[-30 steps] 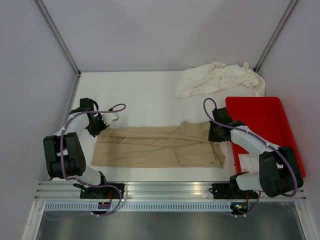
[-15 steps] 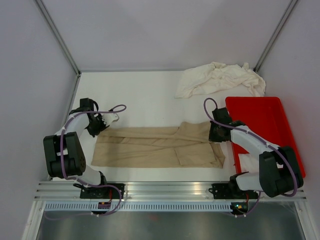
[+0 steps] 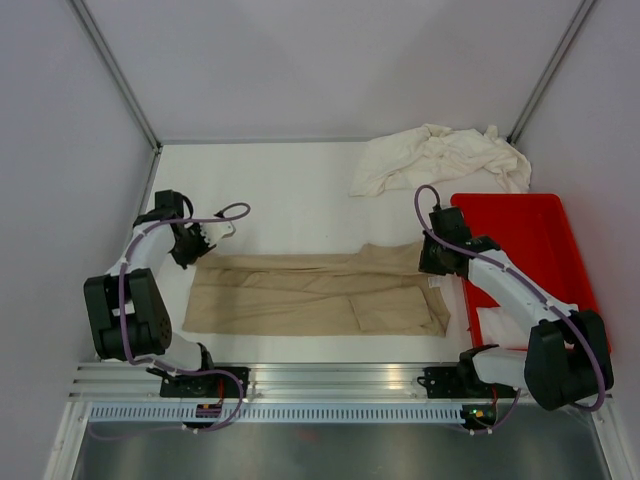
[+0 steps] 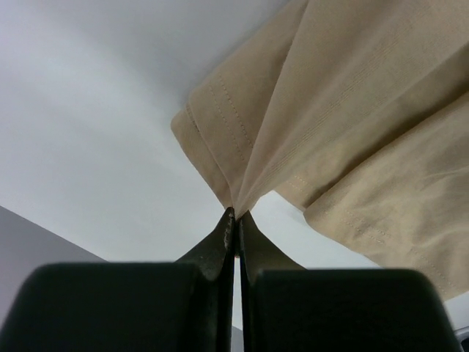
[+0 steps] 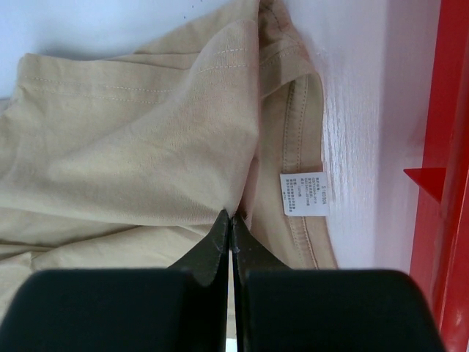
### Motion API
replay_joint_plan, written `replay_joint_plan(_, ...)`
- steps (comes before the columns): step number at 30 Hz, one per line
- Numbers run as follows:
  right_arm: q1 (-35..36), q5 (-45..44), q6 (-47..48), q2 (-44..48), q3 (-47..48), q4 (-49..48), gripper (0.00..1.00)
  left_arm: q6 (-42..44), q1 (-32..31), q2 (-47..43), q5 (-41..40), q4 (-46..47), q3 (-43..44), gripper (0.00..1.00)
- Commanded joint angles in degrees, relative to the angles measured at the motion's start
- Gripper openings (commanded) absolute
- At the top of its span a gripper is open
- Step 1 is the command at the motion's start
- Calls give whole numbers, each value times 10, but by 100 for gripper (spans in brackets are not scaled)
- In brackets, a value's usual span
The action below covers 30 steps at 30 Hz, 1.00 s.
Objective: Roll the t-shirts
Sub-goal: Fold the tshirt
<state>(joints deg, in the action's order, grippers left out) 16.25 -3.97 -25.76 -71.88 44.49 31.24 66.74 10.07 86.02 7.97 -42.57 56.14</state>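
Seen from above, a white bench (image 3: pixel 280 190) has two robot arms mounted at its near edge. A tan t-shirt (image 3: pixel 315 295) lies across the near half of the bench between the arms, folded into a long band with its neck end to the right.

In the left wrist view, the left fingers (image 4: pixel 233 221) are pressed tight together on a pinch of the shirt's stitched edge. Folds of cloth fan away from their tips. From above, this grip is at the far left corner of the shirt.

In the right wrist view, the right fingers (image 5: pixel 230 220) are likewise closed tight, nipping a fold of the same shirt beside the neckline. A small white neck label (image 5: pixel 302 193) sits inside the collar, just to the right of the tips. From above, this grip is at the shirt's far right edge.

A red tray (image 3: pixel 530 250) rests on the right side of the bench, just beside the shirt's right end. A crumpled heap of cream-white t-shirts (image 3: pixel 440 158) lies in the far right corner behind the tray, well apart from the tan shirt
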Motion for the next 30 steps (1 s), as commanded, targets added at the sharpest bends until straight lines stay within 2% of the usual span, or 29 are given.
replay_joint_plan(1,-3,-9,-12,5,-15,8,0,33,7,-18,14,-30,-6,2)
replay_joint_plan(12,-3,-10,-24,-41,-70,-31,0,59,7,25,-59,4,-67,3)
replay_joint_plan(14,-4,-5,-27,-45,-74,-43,1,60,7,35,-71,4,-65,16)
replay_joint_plan(15,-4,1,-27,-45,-75,-46,3,61,6,35,-72,4,-66,22)
replay_joint_plan(16,-3,3,-28,-44,-74,-50,7,60,7,31,-71,5,-63,32)
replay_joint_plan(17,-3,5,-28,-43,-71,-51,16,62,7,27,-68,4,-63,38)
replay_joint_plan(19,-4,7,-25,-35,-63,-44,27,61,7,11,-55,1,-54,46)
replay_joint_plan(23,-5,-2,-13,-12,-35,-11,39,38,6,-7,-16,-23,-7,47)
replay_joint_plan(26,-3,-23,-8,12,-5,21,47,-20,-3,-8,25,-37,60,48)
replay_joint_plan(28,-4,-44,-3,28,11,42,50,-91,-21,-6,48,-58,111,48)
replay_joint_plan(30,-9,-51,3,37,29,52,51,-146,-74,-11,59,-79,142,48)
